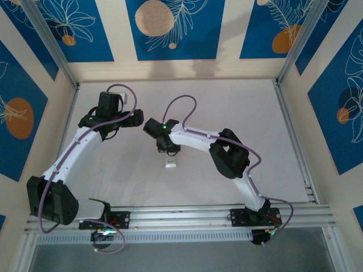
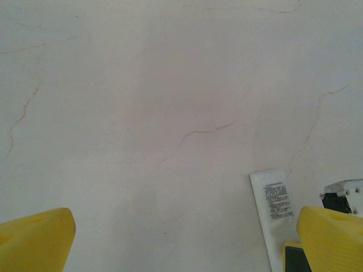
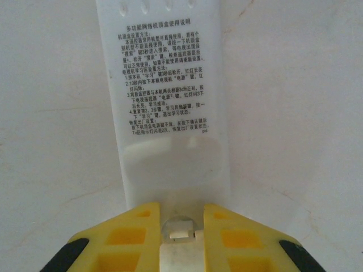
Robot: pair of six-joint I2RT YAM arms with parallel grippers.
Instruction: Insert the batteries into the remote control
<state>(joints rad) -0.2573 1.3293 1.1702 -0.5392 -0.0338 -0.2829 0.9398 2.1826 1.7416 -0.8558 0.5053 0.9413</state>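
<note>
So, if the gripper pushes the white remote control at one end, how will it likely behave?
The remote control looks like a rigid plastic bar, so it should stay stiff. It lies flat on the smooth table, so it would probably slide or swivel rather than tip or roll. Being slim, it is likely light.

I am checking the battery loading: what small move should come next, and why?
Probably draw the right pincer back to slide the cover off: the remote lies printed back up, apparently closed, with the pincer pinching its near end.
</note>
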